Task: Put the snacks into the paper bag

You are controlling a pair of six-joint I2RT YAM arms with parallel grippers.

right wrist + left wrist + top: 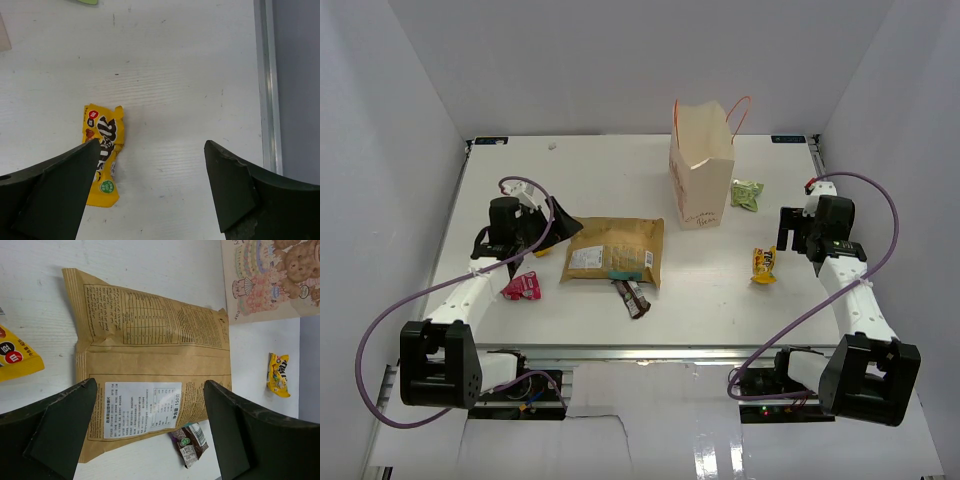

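Item 1, dark-brown packet (635, 297): nearest the arm bases, at 5 o'clock of the tan pouch, touching its near edge
Item 2, pink packet (523, 286): at 8 o'clock of the pouch, lying flat beside the left arm
Item 3, yellow packet (102, 162): at 3 o'clock of the pouch, well apart from it, flat on the white table (570, 170)
Item 4, tan pouch (150, 350): large, flat, white printed label up, near the table's middle
Item 5, left gripper (150, 387): over the pouch's 9 o'clock edge, fingers spread wide to either side of the label, nothing between them
Item 6, right gripper (150, 147): at 2 o'clock of the yellow packet, fingers wide apart and empty; the packet lies just beside the left-hand finger in the wrist view
Item 7, light-green packet (747, 193): at 3 o'clock of the paper bag, just beside it
Item 8, paper bag (700, 170): farthest back, at 1 o'clock of the pouch, upright, mouth open, orange loop handles raised, reddish writing on its side; all six snacks lie outside it
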